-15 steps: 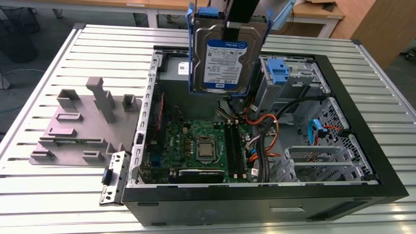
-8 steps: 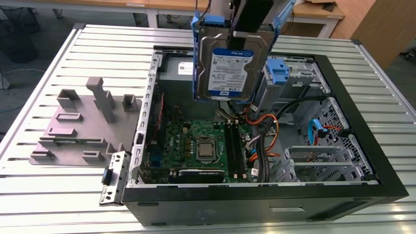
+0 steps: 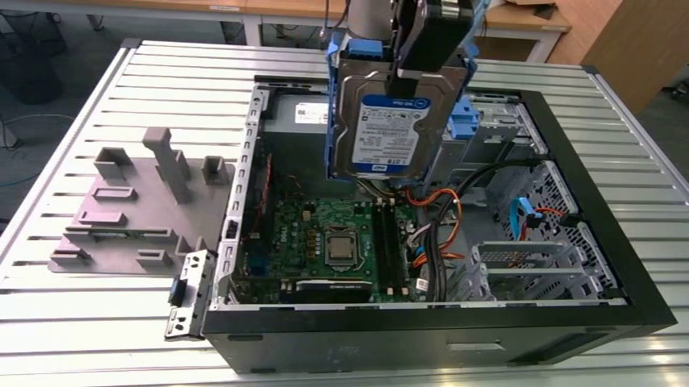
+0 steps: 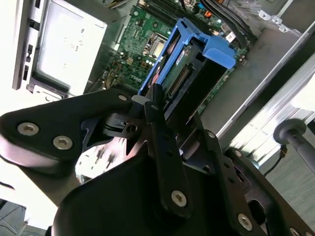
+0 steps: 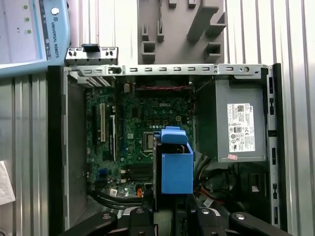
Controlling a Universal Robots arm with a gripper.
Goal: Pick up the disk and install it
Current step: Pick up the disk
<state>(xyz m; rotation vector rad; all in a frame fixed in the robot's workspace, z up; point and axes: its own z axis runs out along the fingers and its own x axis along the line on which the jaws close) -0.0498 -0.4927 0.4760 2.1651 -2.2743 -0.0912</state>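
- Disk [image 3: 393,129] up in the air, standing upright, its white-and-blue label turned toward the exterior view.
- Blue rail frame [image 3: 336,64] wrapped along the disk's edges. In the first wrist view, seen end-on as a blue block [image 5: 176,169].
- Tool [image 3: 409,79] closed on the disk from above, with one black finger [image 3: 431,40] lying down across the label face.
- In the second wrist view, disk [image 4: 192,86] seen edge-on past the tool [image 4: 167,101], with a thin black finger [image 4: 157,115] pressed against the frame's side.
- Straight below the disk and not touching it, an open desktop computer case [image 3: 603,266] lying on its side.
- Inside the case, a green motherboard [image 3: 323,234] with a bare processor in its socket [image 3: 340,246] near its middle.
- Beside the motherboard, a grey power supply [image 5: 231,128] with a white sticker, filling one end of the case.
- Orange cables [image 3: 450,197] looping near the lower edge of the hanging disk, on the exterior view's right.
- Outside the case, on the exterior view's left, a grey moulded holder [image 3: 140,201] with upright posts, just beside the case wall.
- Under the case and holder, a slatted metal surface [image 3: 108,322].
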